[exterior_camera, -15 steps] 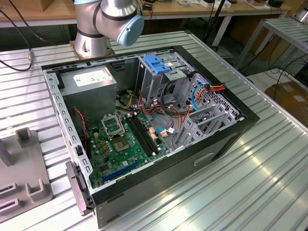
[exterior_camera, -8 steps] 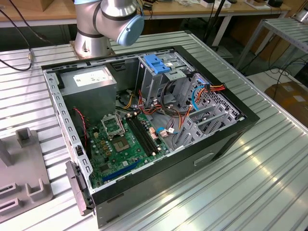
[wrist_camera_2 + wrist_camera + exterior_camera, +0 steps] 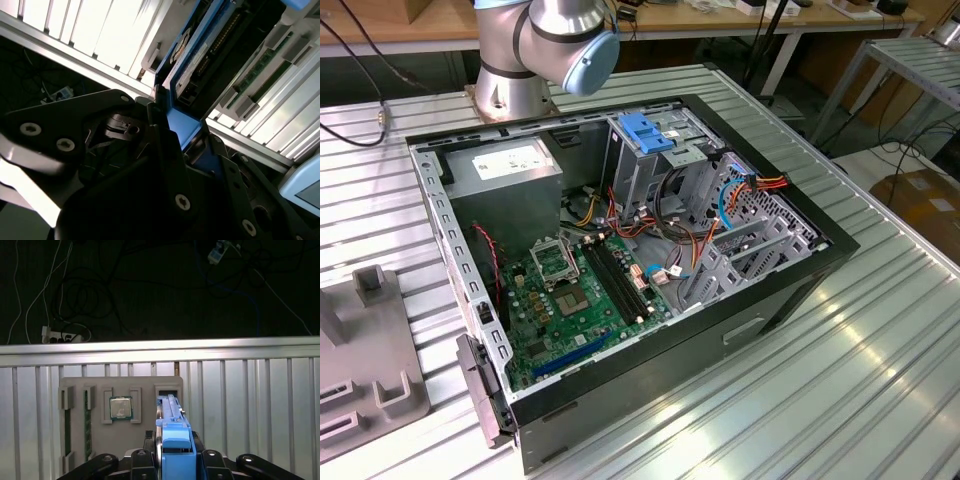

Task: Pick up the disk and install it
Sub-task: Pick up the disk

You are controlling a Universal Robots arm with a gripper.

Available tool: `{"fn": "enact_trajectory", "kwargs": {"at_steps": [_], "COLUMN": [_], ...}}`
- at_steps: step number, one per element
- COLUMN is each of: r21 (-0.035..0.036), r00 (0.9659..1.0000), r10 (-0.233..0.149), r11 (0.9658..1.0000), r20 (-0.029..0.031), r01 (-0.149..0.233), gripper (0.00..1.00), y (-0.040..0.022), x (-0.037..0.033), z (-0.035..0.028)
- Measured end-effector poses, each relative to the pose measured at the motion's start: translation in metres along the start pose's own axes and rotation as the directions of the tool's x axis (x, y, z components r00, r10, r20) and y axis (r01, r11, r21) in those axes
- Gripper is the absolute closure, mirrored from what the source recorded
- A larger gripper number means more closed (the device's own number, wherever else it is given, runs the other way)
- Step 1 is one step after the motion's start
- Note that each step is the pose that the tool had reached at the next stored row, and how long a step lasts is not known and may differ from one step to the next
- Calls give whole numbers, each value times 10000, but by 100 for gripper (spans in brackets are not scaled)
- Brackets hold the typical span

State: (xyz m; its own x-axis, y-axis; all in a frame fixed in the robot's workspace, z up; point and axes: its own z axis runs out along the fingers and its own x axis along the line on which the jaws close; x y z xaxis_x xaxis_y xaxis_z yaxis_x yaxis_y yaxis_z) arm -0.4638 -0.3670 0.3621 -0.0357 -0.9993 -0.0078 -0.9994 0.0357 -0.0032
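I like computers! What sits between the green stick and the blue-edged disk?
A square silver chip, pocketed in the grey tray, per the first wrist view.

I note slatted metal table [image 3: 880, 330], glare on it; wooden bench [image 3: 700, 22] behind; cardboard box [image 3: 925, 200] beside; cables [image 3: 80, 292] on dark floor [image 3: 165, 285].

The open computer case [image 3: 770, 300] takes the middle of the slatted worktop [image 3: 880, 360]. Bare slats run free along the exterior view's right and near side. Inside, the power-supply box [image 3: 510, 175] fills the far corner on the exterior view's left. The drive cage [image 3: 640, 170] with its blue latch [image 3: 645, 132] stands mid-far, and tangled cables [image 3: 690, 215] crowd its near side. The motherboard [image 3: 575, 295] lies low, open from above. In the first wrist view the pincer [image 3: 175, 462] clamps the disk [image 3: 174, 432], with the grey tray [image 3: 120, 385]'s slot walls just beside it.
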Motion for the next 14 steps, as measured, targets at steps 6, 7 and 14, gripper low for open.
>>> {"fn": "enact_trajectory", "kwargs": {"at_steps": [6, 7, 14], "r21": [0, 0, -2], "r00": [10000, 10000, 10000], "r10": [0, 0, 0], "r11": [10000, 10000, 10000], "r20": [25, 25, 25], "r01": [0, 0, 0], "gripper": [63, 63, 63], "y": [0, 0, 0], "x": [0, 0, 0], "z": [-28, -31, -52]}}
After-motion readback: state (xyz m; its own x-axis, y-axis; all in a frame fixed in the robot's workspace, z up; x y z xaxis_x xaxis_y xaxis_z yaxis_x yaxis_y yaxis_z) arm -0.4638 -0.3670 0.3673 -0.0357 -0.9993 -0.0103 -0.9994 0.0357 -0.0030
